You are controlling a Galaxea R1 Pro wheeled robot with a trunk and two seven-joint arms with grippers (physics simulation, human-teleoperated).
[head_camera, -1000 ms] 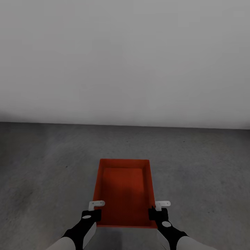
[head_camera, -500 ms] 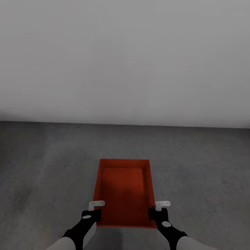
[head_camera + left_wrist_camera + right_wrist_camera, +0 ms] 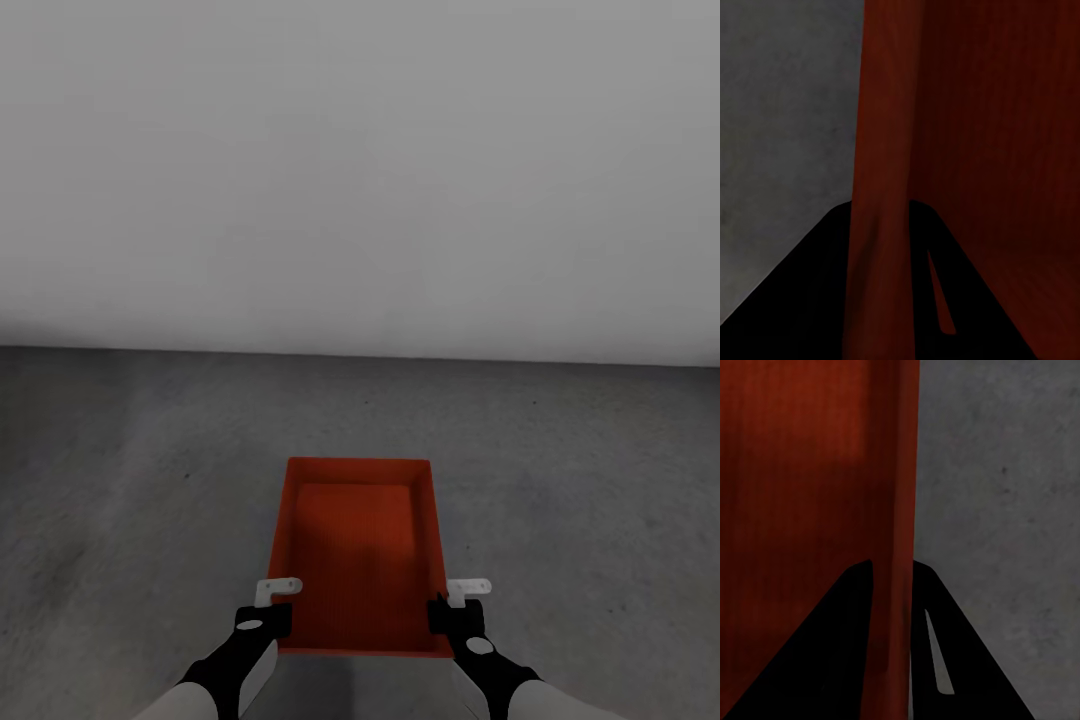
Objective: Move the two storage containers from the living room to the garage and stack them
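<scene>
One bin (image 3: 357, 550) held over the garage floor (image 3: 130, 480), short of the pale wall (image 3: 360, 170), long axis pointing at the wall. Left gripper (image 3: 272, 605) clamped on the bin's left wall near the near corner; the left wrist view shows that wall (image 3: 881, 150) pinched between the dark fingers (image 3: 810, 300). Right gripper (image 3: 447, 603) grips the right wall the same way; in the right wrist view that wall (image 3: 900, 495) is caught between its fingers (image 3: 832, 652). Cannot tell if the bin's base touches the floor or hangs just above it.

Judged step: set the bin down on the floor. To do it well: lower both arms together, keep the rim level, no twist between the grips. Let go only once the base sits flat. Leave room around the bin, clear of the wall, so a second bin can be stacked on it.
</scene>
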